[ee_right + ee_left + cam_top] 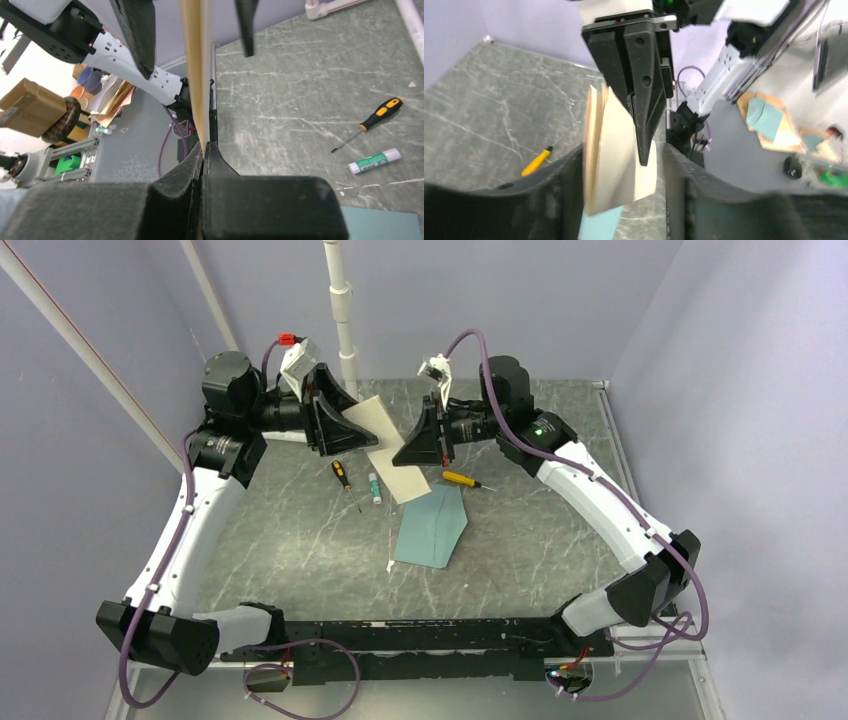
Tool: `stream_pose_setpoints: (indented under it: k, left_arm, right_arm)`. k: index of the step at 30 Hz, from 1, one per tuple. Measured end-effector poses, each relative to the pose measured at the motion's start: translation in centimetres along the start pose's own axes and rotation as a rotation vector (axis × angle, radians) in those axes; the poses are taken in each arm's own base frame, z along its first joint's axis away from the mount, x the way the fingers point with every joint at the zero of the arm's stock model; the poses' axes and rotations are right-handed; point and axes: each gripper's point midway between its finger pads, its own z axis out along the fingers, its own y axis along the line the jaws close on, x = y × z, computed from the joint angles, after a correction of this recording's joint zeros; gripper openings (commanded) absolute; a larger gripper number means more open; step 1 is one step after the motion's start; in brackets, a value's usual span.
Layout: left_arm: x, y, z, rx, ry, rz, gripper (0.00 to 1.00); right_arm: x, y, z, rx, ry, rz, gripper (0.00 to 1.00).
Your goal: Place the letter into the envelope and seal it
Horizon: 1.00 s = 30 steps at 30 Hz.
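The tan folded letter (385, 445) hangs in the air between both grippers, above the far half of the table. My right gripper (410, 450) is shut on its edge; in the right wrist view the jaws (204, 147) pinch the sheet (195, 75). My left gripper (360, 430) is open, its fingers (549, 200) standing either side of the letter (616, 150) without closing on it. The teal envelope (432, 528) lies flat on the table below and nearer, flap pointing right. A strip of it shows under the letter (599, 225).
A black-and-orange screwdriver (343, 475) and a glue stick (375, 488) lie left of the envelope. A yellow screwdriver (462, 479) lies just behind it. A thin white stick (390, 550) lies by its left edge. A white pipe (343, 310) stands at the back wall.
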Motion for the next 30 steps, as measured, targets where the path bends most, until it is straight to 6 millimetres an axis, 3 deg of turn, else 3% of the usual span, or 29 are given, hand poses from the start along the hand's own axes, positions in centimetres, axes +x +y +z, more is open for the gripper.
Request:
stream_pose_setpoints:
  k: [2, 5, 13, 16, 22, 30]
  left_arm:
    - [-0.2, 0.8, 0.0, -0.045, -0.010, 0.003, 0.83]
    - [-0.6, 2.7, -0.1, -0.164, -0.037, -0.019, 0.89]
    - [-0.7, 8.0, -1.8, -0.513, -0.190, -0.194, 0.87]
    - [0.1, 9.4, -2.2, -0.578, -0.208, -0.276, 0.85]
    - [4.1, 12.2, -2.2, -0.661, -0.151, -0.438, 0.83]
    - [13.8, 13.6, -1.7, -0.708, -0.013, -0.706, 0.73]
  right_arm:
    - [-0.6, -0.1, -0.2, 0.013, -0.025, 0.008, 0.00]
    - [-1.9, -1.3, -1.2, 0.072, -0.100, 0.044, 0.00]
    - [-5.7, -7.7, -6.7, 0.372, -0.400, 0.339, 0.00]
    - [-5.8, -9.6, -8.1, 0.452, -0.481, 0.525, 0.00]
    - [-2.2, -13.0, -8.9, 0.604, -0.516, 0.894, 0.00]
    - [6.3, -16.2, -9.2, 0.813, -0.432, 1.176, 0.00]
